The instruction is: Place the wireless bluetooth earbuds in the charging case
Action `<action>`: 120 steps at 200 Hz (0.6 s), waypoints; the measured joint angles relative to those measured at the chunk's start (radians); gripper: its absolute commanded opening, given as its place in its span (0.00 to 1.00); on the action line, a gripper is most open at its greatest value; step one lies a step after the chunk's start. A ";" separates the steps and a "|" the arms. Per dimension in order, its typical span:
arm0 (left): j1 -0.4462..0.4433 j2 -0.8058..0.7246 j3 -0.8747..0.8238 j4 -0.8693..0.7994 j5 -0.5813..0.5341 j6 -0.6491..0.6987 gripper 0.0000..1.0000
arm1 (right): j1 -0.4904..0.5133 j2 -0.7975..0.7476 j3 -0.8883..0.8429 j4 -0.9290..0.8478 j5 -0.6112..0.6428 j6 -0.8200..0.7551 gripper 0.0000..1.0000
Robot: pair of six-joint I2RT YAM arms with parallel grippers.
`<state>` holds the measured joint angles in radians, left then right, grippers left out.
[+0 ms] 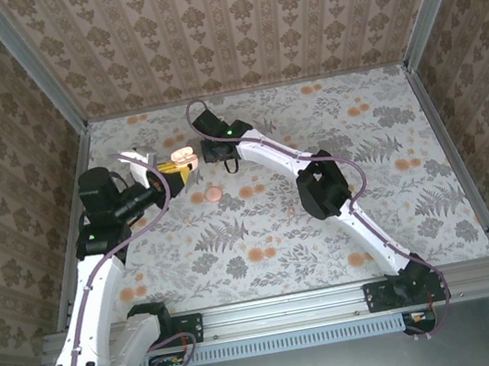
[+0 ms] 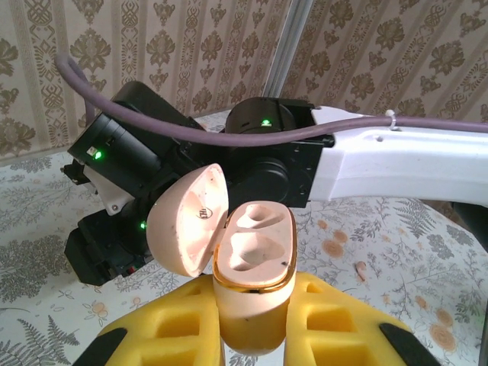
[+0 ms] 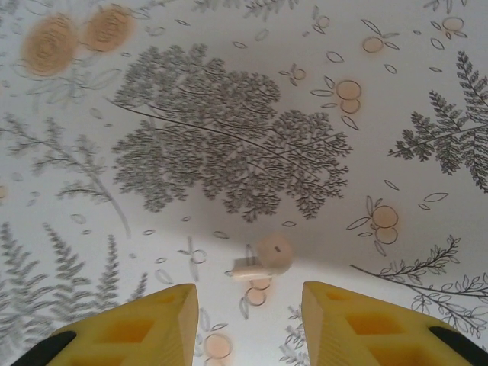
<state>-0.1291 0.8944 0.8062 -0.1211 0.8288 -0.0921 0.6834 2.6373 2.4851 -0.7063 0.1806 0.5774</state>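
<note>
The pink charging case (image 2: 252,282) stands upright between the yellow fingers of my left gripper (image 2: 252,309), which is shut on it. Its lid (image 2: 187,221) is swung open to the left and both sockets are empty. From above, the case (image 1: 182,156) and left gripper (image 1: 172,170) are at the table's back left. One pink earbud (image 3: 263,258) lies on the table just ahead of my right gripper (image 3: 248,293), which is open and low over it, with nothing between its fingers. An earbud (image 2: 361,268) also lies on the table right of the case.
The right arm's black wrist (image 2: 267,152) and white link (image 2: 404,156) pass close behind the open case. The floral tablecloth (image 1: 327,225) carries orange spots that resemble the earbuds. Patterned walls with metal posts (image 1: 75,127) close in the table's left, back and right.
</note>
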 measured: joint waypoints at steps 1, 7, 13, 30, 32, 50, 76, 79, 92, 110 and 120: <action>0.000 0.000 0.000 0.000 0.000 0.000 0.00 | 0.000 0.001 0.000 0.000 0.000 0.000 0.41; 0.000 0.000 -0.001 0.000 0.000 0.000 0.00 | 0.000 0.009 0.003 0.000 0.006 0.000 0.41; 0.000 0.000 -0.001 0.000 0.000 0.000 0.00 | 0.000 0.016 0.008 0.000 0.014 0.000 0.40; 0.000 0.000 -0.001 0.001 0.000 0.000 0.00 | 0.000 0.039 0.024 0.002 0.032 0.000 0.40; 0.000 0.000 -0.002 0.001 0.000 0.000 0.00 | 0.000 0.041 0.026 0.003 0.034 0.000 0.40; 0.000 0.000 -0.004 0.001 0.000 0.000 0.00 | 0.000 0.066 0.049 0.008 0.047 0.000 0.39; 0.000 0.000 -0.012 0.001 0.000 0.001 0.00 | 0.000 0.095 0.081 0.010 0.053 0.000 0.38; 0.000 0.000 -0.012 0.001 0.000 0.002 0.00 | 0.000 0.097 0.084 0.010 0.053 0.000 0.38; 0.000 -0.003 -0.014 0.000 0.000 0.004 0.00 | 0.000 0.108 0.096 0.010 0.053 0.000 0.37; 0.000 -0.008 -0.015 0.001 0.000 0.007 0.00 | 0.000 0.119 0.105 0.010 0.053 0.000 0.34; 0.000 -0.011 -0.015 0.001 0.000 0.007 0.00 | 0.000 0.123 0.105 0.010 0.053 -0.001 0.33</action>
<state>-0.1291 0.8837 0.7910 -0.1204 0.8288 -0.0849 0.6834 2.7602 2.5904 -0.6968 0.2333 0.5766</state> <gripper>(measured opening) 0.168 0.341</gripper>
